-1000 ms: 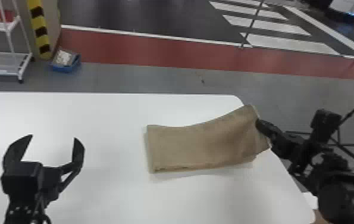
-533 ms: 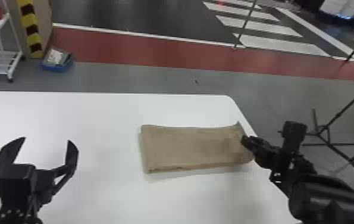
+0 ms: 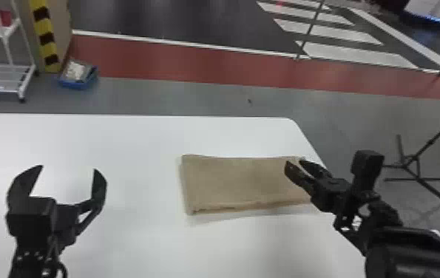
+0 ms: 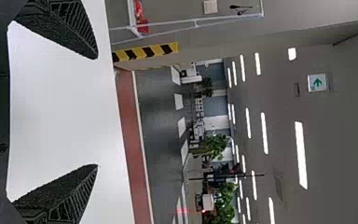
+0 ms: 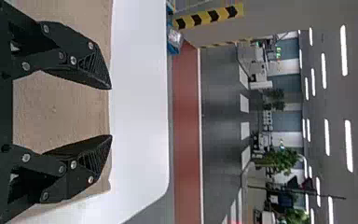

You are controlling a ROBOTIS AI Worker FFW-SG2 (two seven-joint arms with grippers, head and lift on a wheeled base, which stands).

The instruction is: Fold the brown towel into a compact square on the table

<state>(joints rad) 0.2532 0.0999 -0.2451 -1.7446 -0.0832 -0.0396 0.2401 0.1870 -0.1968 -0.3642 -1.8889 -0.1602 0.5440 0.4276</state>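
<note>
**Brown towel (image 3: 235,183) folded into an oblong**

It lies flat on the white table (image 3: 137,229), near the right edge, longer from left to right. Layers show along its uneven near edge; the right end is partly hidden.

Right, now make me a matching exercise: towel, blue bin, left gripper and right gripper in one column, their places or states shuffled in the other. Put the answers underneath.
1. towel
2. blue bin
3. left gripper
4. right gripper

A. open, at the towel's right end
B. folded, lying on the table
C. open, off to the left of the towel
D. on the floor beyond the table

Pairs: 1-B, 2-D, 3-C, 4-A
</note>
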